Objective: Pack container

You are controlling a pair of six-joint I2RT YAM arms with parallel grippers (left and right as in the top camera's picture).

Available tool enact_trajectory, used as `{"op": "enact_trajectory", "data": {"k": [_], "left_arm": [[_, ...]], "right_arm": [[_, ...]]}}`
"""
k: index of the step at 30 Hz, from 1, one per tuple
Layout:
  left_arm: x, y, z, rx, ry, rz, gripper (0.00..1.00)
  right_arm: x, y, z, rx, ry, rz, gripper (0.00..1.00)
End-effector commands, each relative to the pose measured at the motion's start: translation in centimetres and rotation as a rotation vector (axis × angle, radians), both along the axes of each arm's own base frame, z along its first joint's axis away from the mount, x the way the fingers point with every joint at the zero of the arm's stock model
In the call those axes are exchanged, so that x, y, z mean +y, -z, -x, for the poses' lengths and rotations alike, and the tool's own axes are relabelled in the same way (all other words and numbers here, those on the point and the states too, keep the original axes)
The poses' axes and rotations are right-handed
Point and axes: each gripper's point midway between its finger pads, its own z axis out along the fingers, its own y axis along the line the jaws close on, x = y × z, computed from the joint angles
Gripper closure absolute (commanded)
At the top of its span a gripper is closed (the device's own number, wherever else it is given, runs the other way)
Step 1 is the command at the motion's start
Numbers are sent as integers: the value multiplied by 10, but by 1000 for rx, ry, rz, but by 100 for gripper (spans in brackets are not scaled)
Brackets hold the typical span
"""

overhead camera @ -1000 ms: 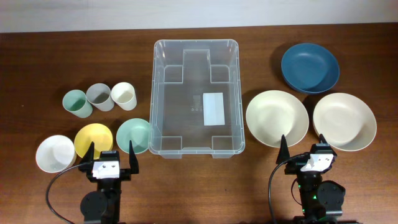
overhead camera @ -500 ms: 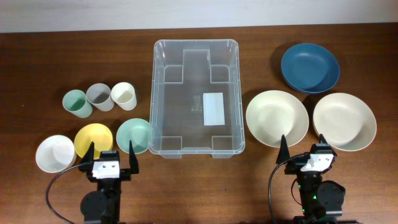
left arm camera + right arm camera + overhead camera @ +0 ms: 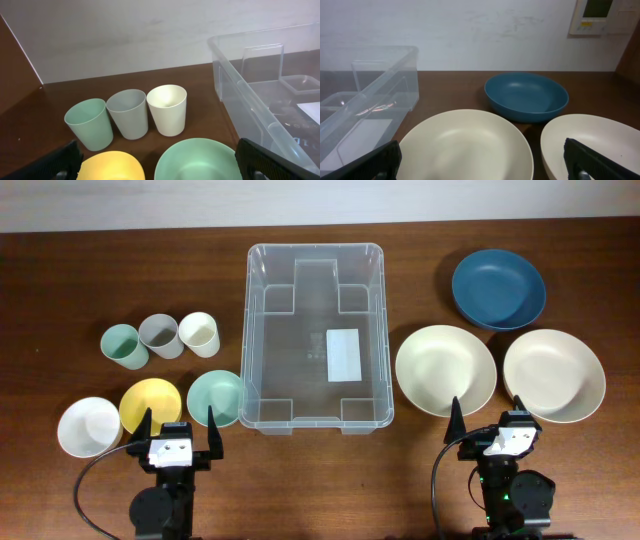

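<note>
Clear rectangular container [image 3: 290, 350], rounded corners, ribbed base, white label [image 3: 345, 355] inside, left jaws and right jaws spread apart

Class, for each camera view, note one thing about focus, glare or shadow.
Overhead: even light, sharp, only faint shadows around the container. Left wrist: cups crisp, near fingers dark and soft. Right wrist: pale reflections streak the container's wall; fingers equally soft.
</note>
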Motion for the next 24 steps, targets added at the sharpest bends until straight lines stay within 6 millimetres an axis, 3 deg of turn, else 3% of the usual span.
{"op": "enact_trajectory", "data": {"k": [1,20,24], "left_arm": [[1,0,0,-2,-1,-13,0],[7,-1,1,-7,-37,-16,0],[7,-2,1,-10,-39,-15,0]], "right_arm": [[-16,0,1,-2,90,49,1],[-14,1,1,1,77,44,1],[-14,3,1,7,81,-22,1]]}}
